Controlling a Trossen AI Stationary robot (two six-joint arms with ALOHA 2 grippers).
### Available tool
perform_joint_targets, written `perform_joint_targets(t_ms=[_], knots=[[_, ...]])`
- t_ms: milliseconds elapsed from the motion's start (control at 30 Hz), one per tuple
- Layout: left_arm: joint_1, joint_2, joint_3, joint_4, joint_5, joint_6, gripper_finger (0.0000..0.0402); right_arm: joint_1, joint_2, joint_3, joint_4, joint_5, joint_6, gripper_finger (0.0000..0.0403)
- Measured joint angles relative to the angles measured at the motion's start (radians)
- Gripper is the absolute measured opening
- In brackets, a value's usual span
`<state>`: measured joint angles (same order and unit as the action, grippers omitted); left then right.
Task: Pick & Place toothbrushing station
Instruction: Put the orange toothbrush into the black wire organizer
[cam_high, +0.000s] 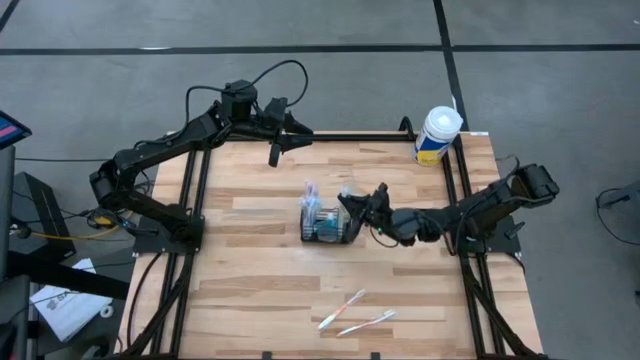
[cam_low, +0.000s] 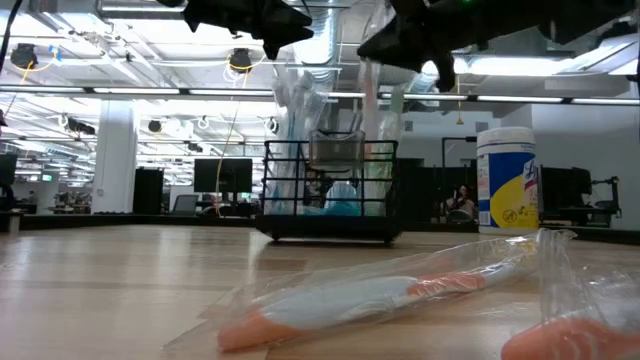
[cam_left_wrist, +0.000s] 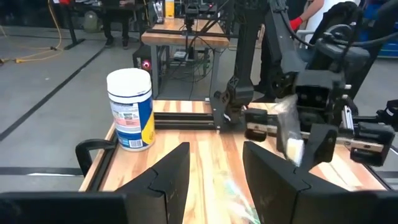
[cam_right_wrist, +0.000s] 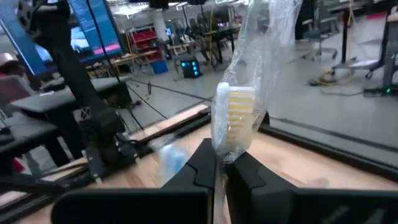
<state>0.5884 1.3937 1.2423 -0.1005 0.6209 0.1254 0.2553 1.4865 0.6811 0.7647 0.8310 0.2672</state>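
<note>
Wrapped toothbrushes (cam_low: 400, 295) lie on plank table (cam_high: 260, 300); right pincer (cam_right_wrist: 219, 167) pinches another; left pincer (cam_left_wrist: 214, 171) spread.

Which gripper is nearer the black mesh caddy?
Right. The right gripper is directly beside the caddy, shut on a wrapped toothbrush. The left gripper hangs farther back, open.

No wording can be read anywhere; print is seen on the white tub's (cam_left_wrist: 130, 109) yellow-blue label at left of frame, but it stays illegible
</note>
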Motion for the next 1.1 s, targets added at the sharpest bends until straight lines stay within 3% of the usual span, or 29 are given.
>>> perform_joint_targets(t_ms=[333,633,1100], knots=[[0.000,0.000,0.000,0.006,0.000,0.006,0.0142,0.014,0.109,0.000,0.034,-0.049,0.114,0.0004],[0.000,0.000,0.000,0.006,0.001,0.033,0.0142,0.022,0.195,0.002,0.124,-0.073,0.115,0.0004],[0.000,0.000,-0.046,0.024,0.002,0.032,0.0142,0.058,0.210,0.000,0.222,-0.060,-0.002,0.0004]])
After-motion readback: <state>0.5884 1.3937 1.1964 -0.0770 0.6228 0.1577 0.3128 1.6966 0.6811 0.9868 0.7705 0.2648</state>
